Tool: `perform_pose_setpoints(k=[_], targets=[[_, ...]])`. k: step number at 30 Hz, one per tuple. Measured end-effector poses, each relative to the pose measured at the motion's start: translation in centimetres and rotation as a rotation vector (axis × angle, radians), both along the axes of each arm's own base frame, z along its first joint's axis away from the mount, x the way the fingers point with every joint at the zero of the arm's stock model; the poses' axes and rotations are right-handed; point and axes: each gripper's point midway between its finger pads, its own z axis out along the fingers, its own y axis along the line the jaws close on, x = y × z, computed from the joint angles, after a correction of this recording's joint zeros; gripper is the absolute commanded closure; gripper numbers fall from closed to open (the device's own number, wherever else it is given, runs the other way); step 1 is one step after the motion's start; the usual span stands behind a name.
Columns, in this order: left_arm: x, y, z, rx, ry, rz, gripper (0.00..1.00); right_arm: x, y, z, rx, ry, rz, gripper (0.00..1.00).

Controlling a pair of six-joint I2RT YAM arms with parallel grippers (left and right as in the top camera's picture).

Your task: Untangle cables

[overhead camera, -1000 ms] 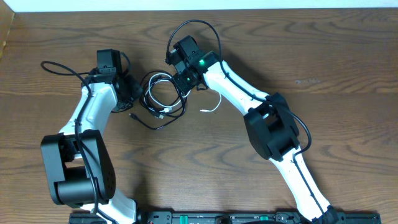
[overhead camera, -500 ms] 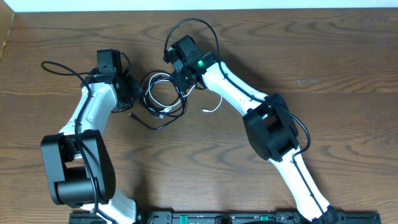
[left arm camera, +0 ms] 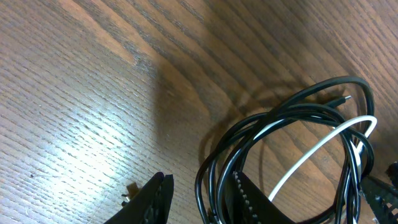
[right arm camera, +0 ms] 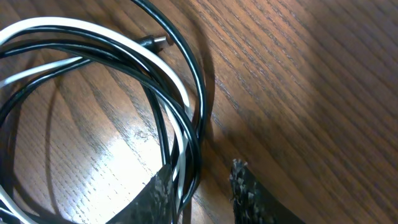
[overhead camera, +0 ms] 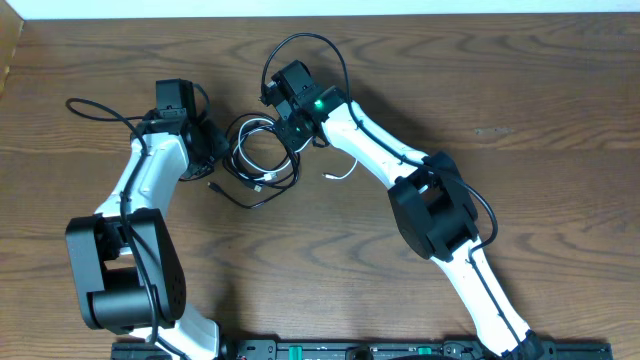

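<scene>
Robotics lab: two arms (overhead camera: 150, 175) on wooden table (overhead camera: 560, 80).

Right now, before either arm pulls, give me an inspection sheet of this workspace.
Surface: wooden table, brown grain.
Job's things: black cable and white cable coiled together between the arms; white end trails out toward the right arm.
Clutter: nothing seen.
Grippers: left gripper above the coil's edge, jaws apart; right gripper low at the coil, jaws apart with strands between them, not clamped.
Cables: arm wires loop off each wrist.
Surroundings: white strip beyond the far edge; black rail at the near edge.
</scene>
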Motion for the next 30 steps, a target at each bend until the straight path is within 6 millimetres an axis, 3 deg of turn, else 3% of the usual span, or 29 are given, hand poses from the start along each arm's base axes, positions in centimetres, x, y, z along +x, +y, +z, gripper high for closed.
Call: perform_pose_setpoints(k=[5, 13, 14, 15, 16, 17, 18, 22, 30], targets=[[0.00, 0.00, 0.00, 0.000, 0.000, 0.000, 0.67, 0.02, -0.01, 0.00, -0.002, -0.002, 0.002, 0.63], [0.00, 0.00, 0.00, 0.000, 0.000, 0.000, 0.66, 0.44, 0.20, 0.25, 0.007, -0.024, 0.003, 0.62], [0.00, 0.00, 0.00, 0.000, 0.000, 0.000, 0.67, 0.53, 0.22, 0.30, 0.007, -0.028, 0.001, 0.59], [0.00, 0.00, 0.00, 0.000, 0.000, 0.000, 0.67, 0.60, 0.27, 0.34, 0.010, -0.031, 0.001, 0.48], [0.00, -0.01, 0.00, 0.000, 0.000, 0.000, 0.71, 0.73, 0.29, 0.41, 0.010, -0.039, 0.001, 0.29], [0.00, 0.00, 0.00, -0.001, 0.000, 0.001, 0.75, 0.80, 0.32, 0.45, 0.010, -0.043, 0.003, 0.17], [0.00, -0.01, 0.00, -0.001, 0.000, 0.002, 0.78, 0.85, 0.32, 0.47, 0.007, -0.049, 0.009, 0.13], [-0.01, -0.01, 0.00, -0.004, 0.000, 0.010, 0.87, 0.94, 0.27, 0.48, 0.000, -0.059, 0.019, 0.04], [-0.01, -0.01, 0.00, -0.006, 0.001, 0.014, 0.87, 1.00, 0.25, 0.49, -0.002, -0.064, 0.021, 0.01]])
